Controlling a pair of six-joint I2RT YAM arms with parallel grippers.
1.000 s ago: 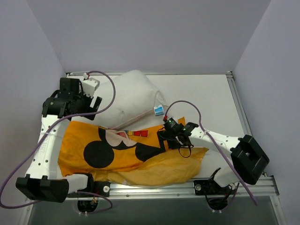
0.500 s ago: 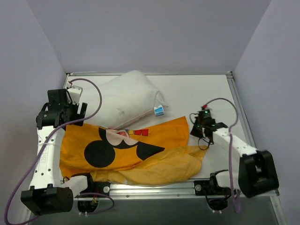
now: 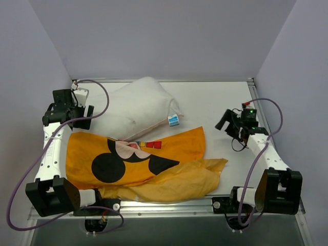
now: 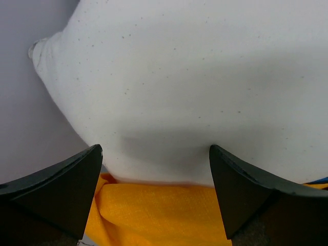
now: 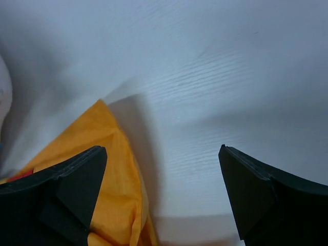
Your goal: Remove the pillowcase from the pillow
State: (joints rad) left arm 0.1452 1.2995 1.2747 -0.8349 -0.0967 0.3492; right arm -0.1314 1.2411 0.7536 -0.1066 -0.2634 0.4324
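Note:
The orange-yellow pillowcase point(image 3: 148, 161) lies flat and crumpled at the front of the table, mouse face up. The white pillow point(image 3: 136, 105) lies bare behind it, its blue-and-white tag point(image 3: 173, 121) at the right corner; its near edge rests on the pillowcase. My left gripper point(image 3: 84, 114) is open and empty at the pillow's left end; the left wrist view shows the pillow point(image 4: 195, 87) above orange fabric point(image 4: 164, 215) between the fingers. My right gripper point(image 3: 224, 121) is open and empty, to the right of the pillowcase, whose corner point(image 5: 110, 169) shows in the right wrist view.
Grey walls close in the table on three sides. A metal rail point(image 3: 169, 206) runs along the front edge. Bare white tabletop point(image 3: 215, 100) lies at the back right. Purple cables loop from both arms.
Both grippers have pulled back: the right one left the pillowcase's right part and moved right and away, the left one swung back to the far left. The pillowcase has settled flatter.

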